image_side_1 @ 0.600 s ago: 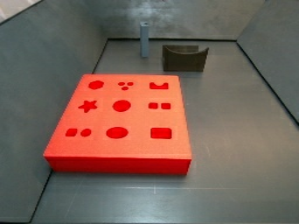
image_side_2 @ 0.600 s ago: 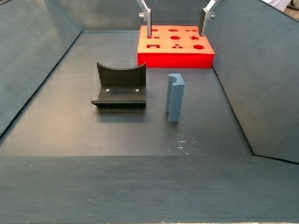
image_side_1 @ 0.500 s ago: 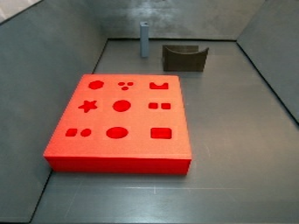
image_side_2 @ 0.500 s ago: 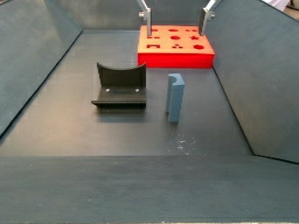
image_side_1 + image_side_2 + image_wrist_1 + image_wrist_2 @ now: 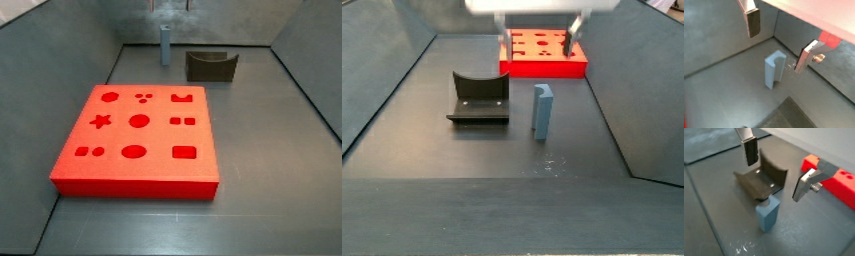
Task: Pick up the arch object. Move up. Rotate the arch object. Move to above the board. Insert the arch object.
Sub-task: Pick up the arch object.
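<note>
Two silver fingers (image 5: 749,147) of the end effector (image 5: 776,170) hang spread wide and empty above the floor, with nothing pinched between their dark pads. In a wrist view the dark stand (image 5: 763,179) lies below the gap, its curved notch facing up, while the pale blue upright arch object stands just beside it. In a side view the arch object (image 5: 478,98) sits on the grey floor well apart from the red board (image 5: 544,52), and the dark stand is near its side. The pick-up looks not yet begun. The likeliest trouble, as I judge it, is the upright block: a descent slightly off centre could let one finger strike or topple it, or close beside it. A grip on the curved notch walls might also slip and tilt the block, spoiling the later rotation and insertion.
</note>
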